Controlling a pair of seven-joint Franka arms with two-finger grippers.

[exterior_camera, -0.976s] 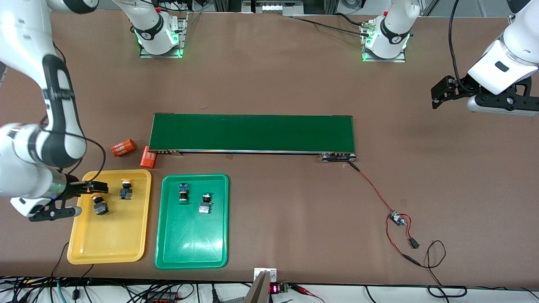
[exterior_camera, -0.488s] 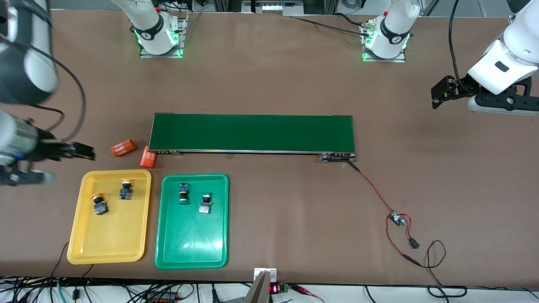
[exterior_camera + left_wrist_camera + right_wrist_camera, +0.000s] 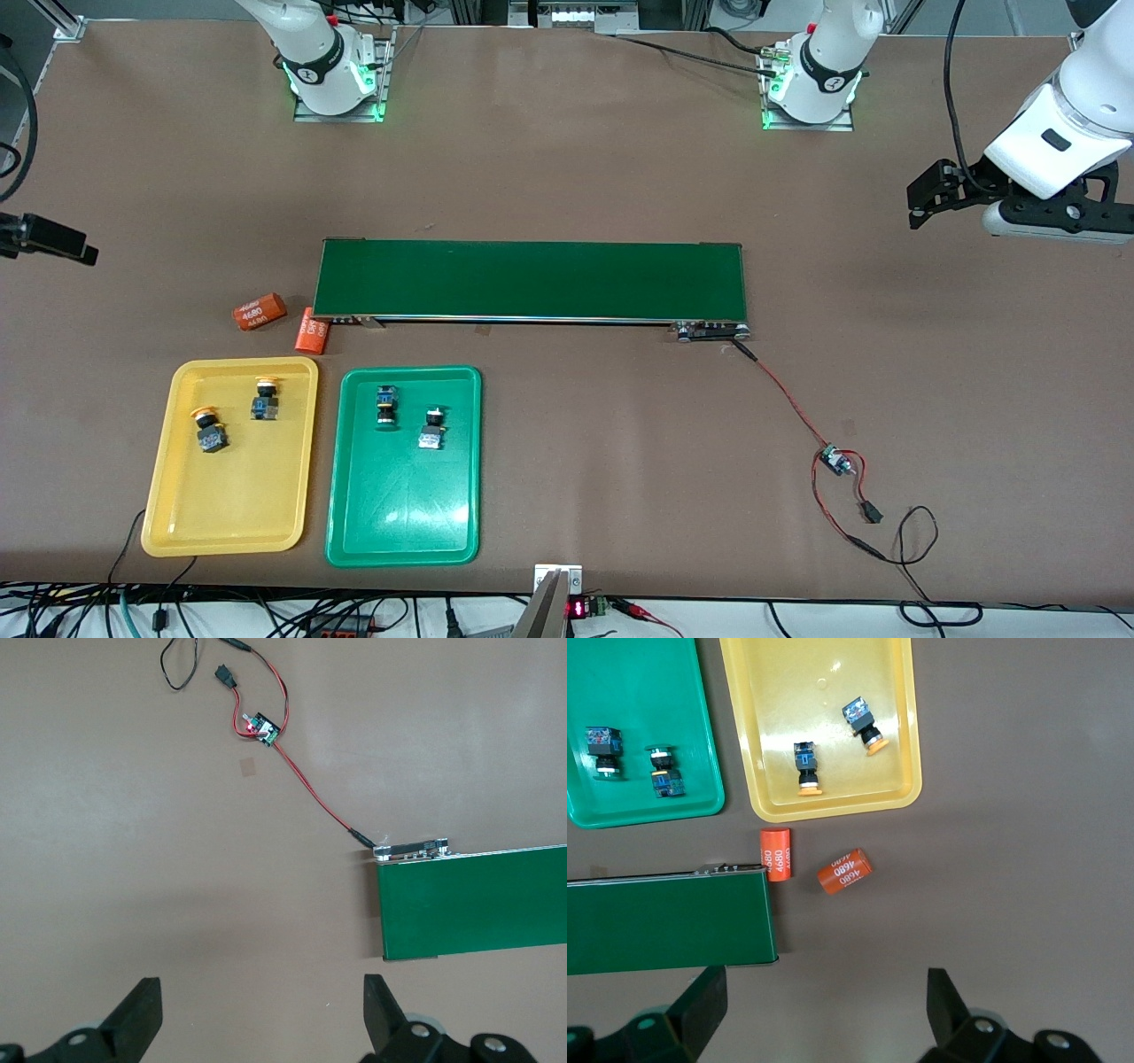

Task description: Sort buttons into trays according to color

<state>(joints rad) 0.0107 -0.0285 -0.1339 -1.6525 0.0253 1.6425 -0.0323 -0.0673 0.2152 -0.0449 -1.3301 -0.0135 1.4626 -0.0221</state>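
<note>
Buttons (image 3: 211, 432), small black-and-blue switches, lie sorted: yellow-capped pair in the yellow plastic tray (image 3: 177, 523), green-capped pair (image 3: 385, 404) in the green plastic tray (image 3: 403, 554); left tool (image 3: 261, 1014) and right tool (image 3: 824, 1005) gape empty over bare counter (image 3: 576, 177), so nothing appears left to sort.

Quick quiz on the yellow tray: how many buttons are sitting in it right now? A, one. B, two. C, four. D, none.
B: the yellow tray holds two buttons with yellow-orange caps, one toward its outer edge and the other beside it, closer to the green tray, which holds the other two.
</note>
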